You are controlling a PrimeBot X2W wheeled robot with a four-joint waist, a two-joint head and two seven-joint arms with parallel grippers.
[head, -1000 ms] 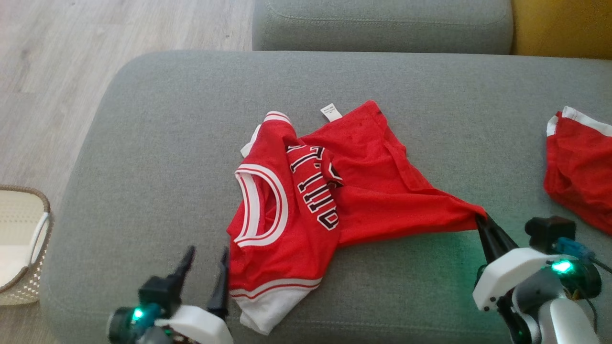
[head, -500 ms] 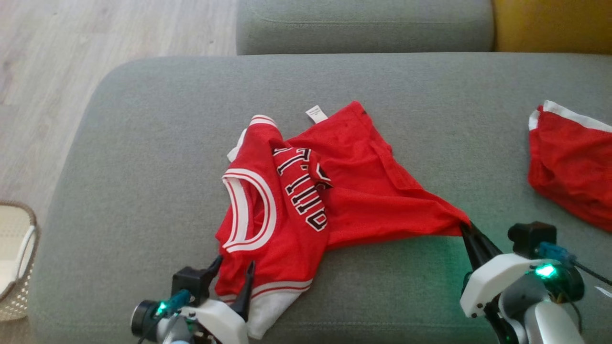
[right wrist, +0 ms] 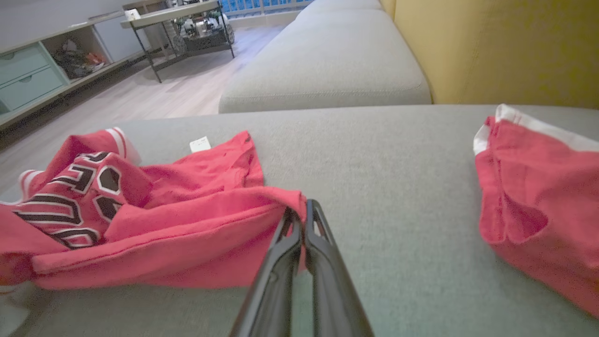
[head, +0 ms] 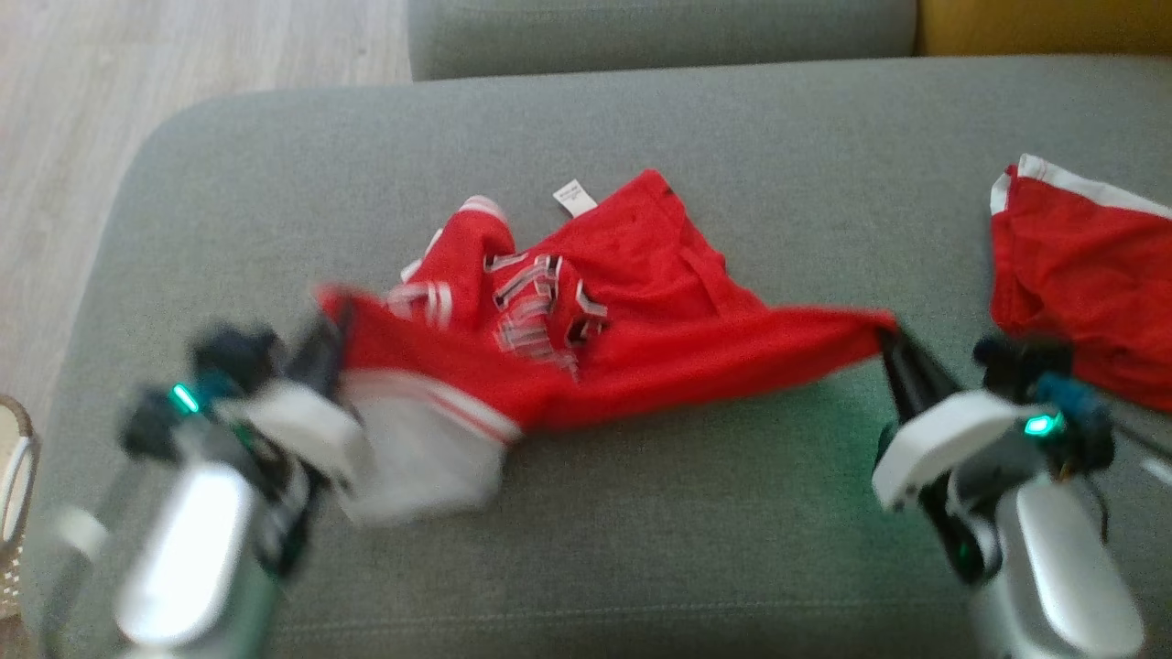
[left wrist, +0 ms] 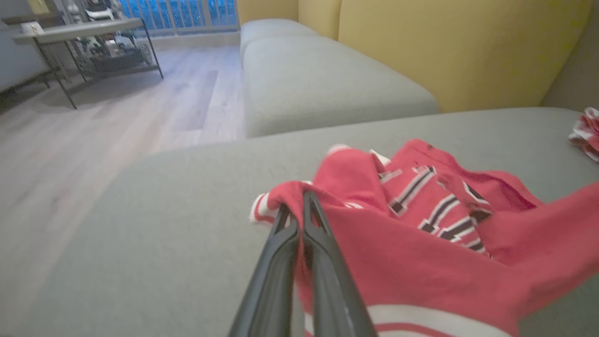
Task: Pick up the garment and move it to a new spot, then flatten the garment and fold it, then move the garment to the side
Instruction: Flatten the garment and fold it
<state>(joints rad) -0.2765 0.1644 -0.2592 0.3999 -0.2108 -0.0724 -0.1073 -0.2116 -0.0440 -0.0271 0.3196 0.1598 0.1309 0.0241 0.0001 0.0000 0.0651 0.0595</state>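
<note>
On the grey fabric sofa seat (head: 696,513), a red mesh basketball jersey with white trim and black lettering (head: 678,320) hangs stretched between both claws, its middle bunched near the seat's centre. The left gripper (left wrist: 295,202), blurred in the head view, has its two dark fingers pressed together on the jersey's left edge beside a striped band. The right gripper (right wrist: 303,209) is likewise clamped, pinching the jersey's right corner. A small white label (head: 569,196) sticks out at the jersey's far edge. A second red garment with white edging (head: 1080,275) lies well apart at the right.
</note>
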